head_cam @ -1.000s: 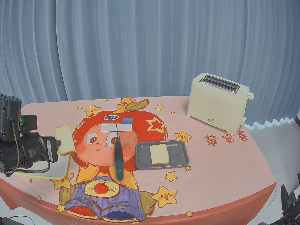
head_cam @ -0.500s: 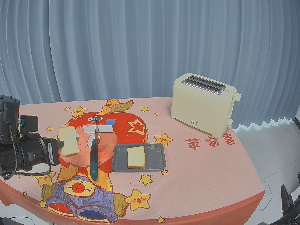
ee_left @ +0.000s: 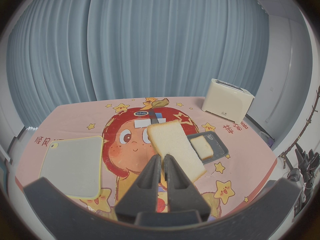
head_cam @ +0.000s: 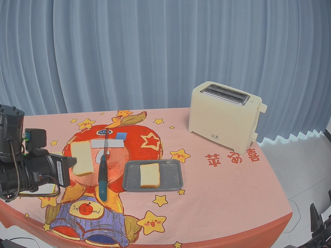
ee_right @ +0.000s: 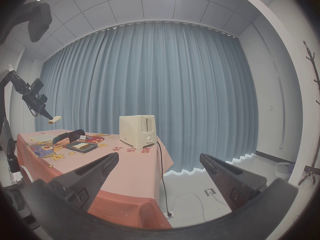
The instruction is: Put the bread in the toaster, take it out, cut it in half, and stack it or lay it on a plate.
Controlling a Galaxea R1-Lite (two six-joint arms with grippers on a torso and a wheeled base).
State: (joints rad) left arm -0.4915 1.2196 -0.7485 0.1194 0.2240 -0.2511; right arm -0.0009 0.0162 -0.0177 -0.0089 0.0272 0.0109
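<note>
The left end effector [ee_left: 163,159] is pressed onto one slice of bread [ee_left: 176,147], pinching it by an edge and holding it in the air above the left part of the bench [head_cam: 224,190]. Just beside the slice, a knife [head_cam: 102,176] with a blue handle lies on the bench, its blade pointing toward the curtain [head_cam: 165,45]. Right of the knife, a grey tray [head_cam: 172,181] carries a second slice [head_cam: 150,175] lying flat. The toaster [head_cam: 224,116] stands at the far right of the bench, well apart from both slices. A cutting board [ee_left: 75,165] lies flat near the left edge. The right end effector [ee_right: 158,157] hangs off the bench's right side, its fingers spread wide.
</note>
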